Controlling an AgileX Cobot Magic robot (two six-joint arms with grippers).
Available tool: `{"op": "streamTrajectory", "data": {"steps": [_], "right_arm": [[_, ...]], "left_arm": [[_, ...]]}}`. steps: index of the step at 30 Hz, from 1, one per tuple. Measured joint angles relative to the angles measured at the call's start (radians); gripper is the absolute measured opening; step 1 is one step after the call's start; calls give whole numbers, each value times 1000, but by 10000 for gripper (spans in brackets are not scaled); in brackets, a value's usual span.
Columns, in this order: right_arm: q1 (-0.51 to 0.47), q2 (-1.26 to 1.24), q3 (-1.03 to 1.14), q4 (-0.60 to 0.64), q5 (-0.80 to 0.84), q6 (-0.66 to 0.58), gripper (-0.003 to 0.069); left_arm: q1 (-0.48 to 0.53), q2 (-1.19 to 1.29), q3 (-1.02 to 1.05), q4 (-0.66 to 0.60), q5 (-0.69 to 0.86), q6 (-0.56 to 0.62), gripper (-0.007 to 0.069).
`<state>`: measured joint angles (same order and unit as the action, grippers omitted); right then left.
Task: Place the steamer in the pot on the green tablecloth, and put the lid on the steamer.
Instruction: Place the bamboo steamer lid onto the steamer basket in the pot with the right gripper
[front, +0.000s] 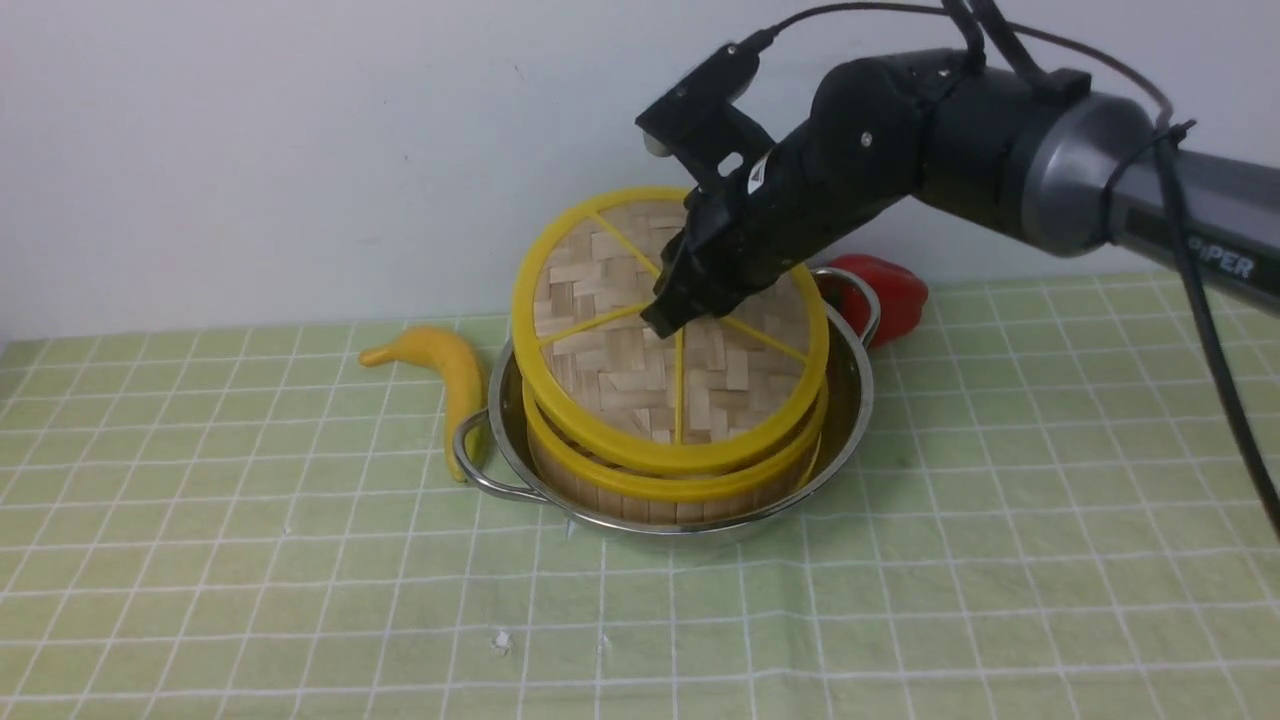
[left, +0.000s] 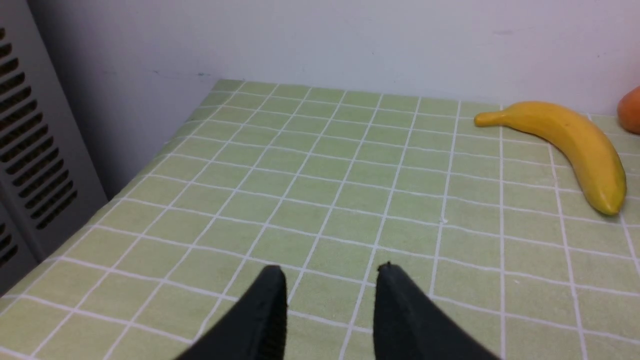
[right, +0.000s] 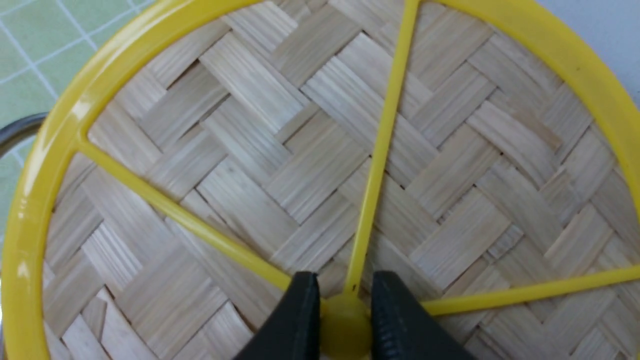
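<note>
The shiny pot (front: 850, 400) stands on the green tablecloth (front: 1000, 560) mid-table, with the bamboo steamer (front: 670, 495) sitting inside it. The woven lid (front: 620, 370) with yellow rim and spokes is held tilted over the steamer, its near edge low on the steamer's rim and its far edge raised. My right gripper (front: 668, 312) is shut on the lid's yellow centre knob (right: 346, 322), one finger on each side. My left gripper (left: 330, 272) hangs open over bare cloth, away from the pot, and is not in the front view. The steamer's contents are hidden by the lid.
A yellow banana (front: 450, 370) lies just left of the pot, close to its left handle (front: 470, 460). A red bell pepper (front: 890, 290) sits behind the pot's right handle. A grey vented panel (left: 30, 165) borders the cloth beside my left gripper.
</note>
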<state>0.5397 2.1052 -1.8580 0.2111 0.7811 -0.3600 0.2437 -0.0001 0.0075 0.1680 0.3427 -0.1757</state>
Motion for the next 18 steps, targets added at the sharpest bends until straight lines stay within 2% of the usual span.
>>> {"op": "streamTrajectory", "data": {"steps": [10,18], "right_arm": [[0,-74,0,0,105,-11,144],[0,-34,-3,0,104,-11,144]], "left_arm": [[0,0,0,0,0,0,243],[1,0,0,0,0,0,243]]}}
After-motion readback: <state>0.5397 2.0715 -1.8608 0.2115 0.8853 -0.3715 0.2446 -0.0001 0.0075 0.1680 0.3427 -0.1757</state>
